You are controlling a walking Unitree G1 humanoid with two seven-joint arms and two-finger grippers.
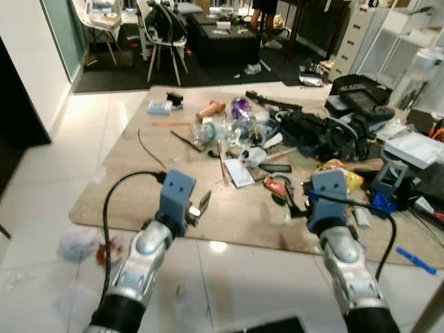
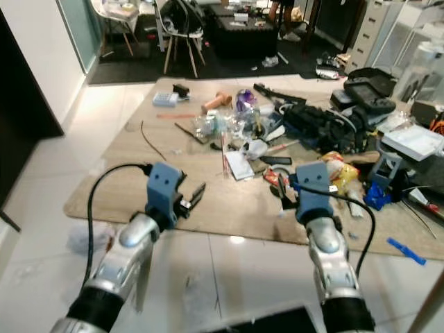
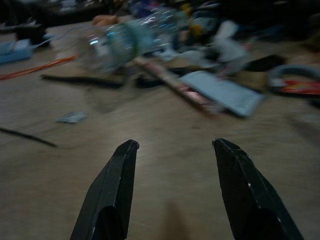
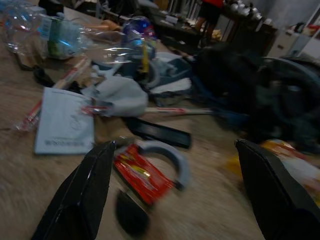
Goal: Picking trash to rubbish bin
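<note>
**So, trash pile on the table, both arms out and holding nothing**

Honestly the table [image 1: 229, 211] is a mess. Litter sits in a heap around the middle: a clear plastic bottle [image 3: 117, 42], a white booklet [image 1: 240, 173], a crumpled white wad [image 4: 120, 95] and a red wrapper [image 4: 142, 177] lying right by a grey curved strap.

The left gripper [image 3: 172, 150] hovers over bare table short of the pile, fingers apart. The right gripper [image 4: 172, 165] is closer in, fingers wide apart, with the red wrapper lying between them in its wrist view but not touched.

My guess on handling: the wrapper is light, thin and crinkly, so pinch it across the middle where it bulges off the table. The bottle looks empty, springy and slick, so take it around the body, not the cap end. The wad should squash easily anywhere.

More crumpled white stuff [image 1: 78, 244] lies on the floor tiles beside the table's near-left corner. I can't spot a bin.
</note>
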